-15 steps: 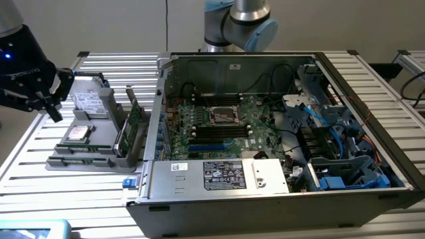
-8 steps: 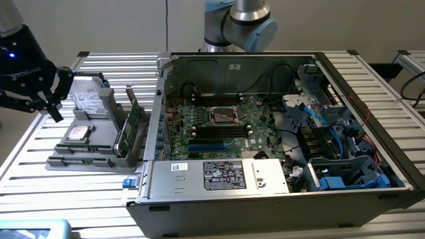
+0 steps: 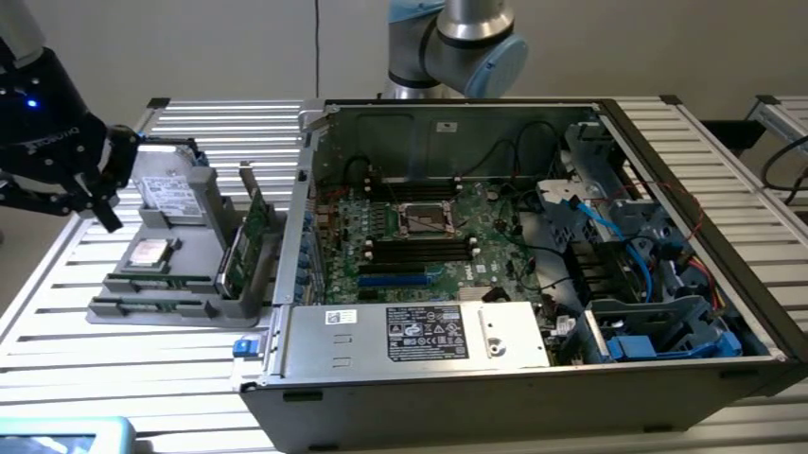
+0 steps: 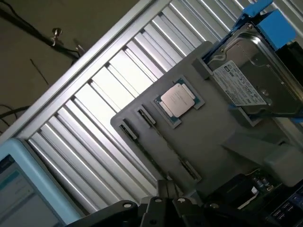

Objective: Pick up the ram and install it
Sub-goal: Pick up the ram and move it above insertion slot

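Partly cut off, the black wrist hangs above the parts tray [image 4: 222, 137] at the table's [image 3: 165, 397] edge on the exterior view's left, fingers [image 3: 106, 210] pressed together
Its ram [image 4: 163, 144] lies in a long groove along the tray's edge nearest the tablet, a thin green sliver whose chips are too dim to make out, near the fingertips but apart from them; a processor [image 4: 177, 100] and a hard drive [image 4: 246, 80] sit further in. Bright aluminium slats form the table, a plain grey wall stands behind, and the open computer case [image 3: 505, 378] fills the middle, with an arm joint [image 3: 455, 43] behind its far edge
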Tool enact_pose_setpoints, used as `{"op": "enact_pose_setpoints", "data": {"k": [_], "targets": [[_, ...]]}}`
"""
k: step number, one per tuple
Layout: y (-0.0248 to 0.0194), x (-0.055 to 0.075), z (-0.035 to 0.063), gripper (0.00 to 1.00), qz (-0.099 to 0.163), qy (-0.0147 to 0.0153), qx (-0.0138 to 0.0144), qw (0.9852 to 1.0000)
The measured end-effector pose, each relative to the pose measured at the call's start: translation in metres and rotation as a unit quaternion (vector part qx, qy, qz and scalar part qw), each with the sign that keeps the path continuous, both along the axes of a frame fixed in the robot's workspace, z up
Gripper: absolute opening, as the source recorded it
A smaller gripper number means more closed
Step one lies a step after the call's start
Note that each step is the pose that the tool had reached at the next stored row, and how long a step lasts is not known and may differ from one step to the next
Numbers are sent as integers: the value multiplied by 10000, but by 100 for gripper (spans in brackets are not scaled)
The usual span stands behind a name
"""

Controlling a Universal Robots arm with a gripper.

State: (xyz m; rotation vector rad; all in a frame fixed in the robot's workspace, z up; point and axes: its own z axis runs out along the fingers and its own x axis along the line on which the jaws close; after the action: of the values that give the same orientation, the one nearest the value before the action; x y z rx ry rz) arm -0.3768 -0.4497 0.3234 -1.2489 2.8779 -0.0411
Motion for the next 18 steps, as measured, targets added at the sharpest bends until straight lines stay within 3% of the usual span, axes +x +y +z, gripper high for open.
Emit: {"op": "enact_pose_setpoints", "data": {"k": [5, 9, 14, 18], "targets": [[0, 0, -10, 11, 449, 0, 0, 9990], [1, 0, -15, 11, 816, -1, 1, 9967], [1, 0, -20, 11, 1272, -1, 1, 9919], [0, 1, -22, 11, 1630, -1, -1, 9866]]}}
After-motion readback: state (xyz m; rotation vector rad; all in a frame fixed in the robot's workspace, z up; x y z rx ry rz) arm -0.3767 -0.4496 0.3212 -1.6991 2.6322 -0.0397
